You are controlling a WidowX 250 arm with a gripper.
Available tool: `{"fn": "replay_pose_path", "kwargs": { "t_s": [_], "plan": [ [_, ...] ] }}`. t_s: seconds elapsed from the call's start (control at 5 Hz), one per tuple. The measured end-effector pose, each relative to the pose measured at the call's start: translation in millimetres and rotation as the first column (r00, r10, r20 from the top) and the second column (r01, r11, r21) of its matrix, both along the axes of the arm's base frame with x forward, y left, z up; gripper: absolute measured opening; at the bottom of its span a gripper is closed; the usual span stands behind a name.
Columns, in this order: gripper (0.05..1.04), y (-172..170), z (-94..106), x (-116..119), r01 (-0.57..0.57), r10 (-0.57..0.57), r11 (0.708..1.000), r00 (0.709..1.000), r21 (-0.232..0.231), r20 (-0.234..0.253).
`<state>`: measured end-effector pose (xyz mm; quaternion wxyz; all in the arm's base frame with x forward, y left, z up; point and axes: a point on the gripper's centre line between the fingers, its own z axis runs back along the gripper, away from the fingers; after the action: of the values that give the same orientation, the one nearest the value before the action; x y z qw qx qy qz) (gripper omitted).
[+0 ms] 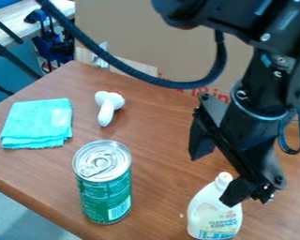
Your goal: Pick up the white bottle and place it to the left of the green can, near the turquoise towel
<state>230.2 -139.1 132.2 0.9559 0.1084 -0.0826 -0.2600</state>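
The gripper (220,169) hangs at the right with its two black fingers spread apart and nothing between them. Its lower finger is beside the cap of a white bottle (210,211), partly in front of it; whether they touch I cannot tell. The bottle stands upright near the bottom edge of the view. To its left stands a green can (106,194) with a silver top and pull tab. A white mushroom-shaped thing (107,108) lies behind the can. At the far left lies a folded turquoise cloth (36,123).
The brown wooden table (159,136) has its front edge running diagonally at lower left. A cardboard panel (124,33) stands along the back. A dark cable loops from the upper left to the arm. Blue clamps (51,44) are beyond the table at upper left.
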Motion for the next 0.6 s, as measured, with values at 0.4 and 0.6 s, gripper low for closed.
{"fn": "replay_pose_path", "kwargs": {
  "t_s": [0.4,0.6],
  "plan": [
    [1.011,8.6,-4.8,5.5,-0.073,0.076,0.994,0.996,-0.076,0.044],
    [1.011,7.9,-8.9,9.5,-0.095,0.102,0.986,0.994,-0.136,0.046]
  ]
}}
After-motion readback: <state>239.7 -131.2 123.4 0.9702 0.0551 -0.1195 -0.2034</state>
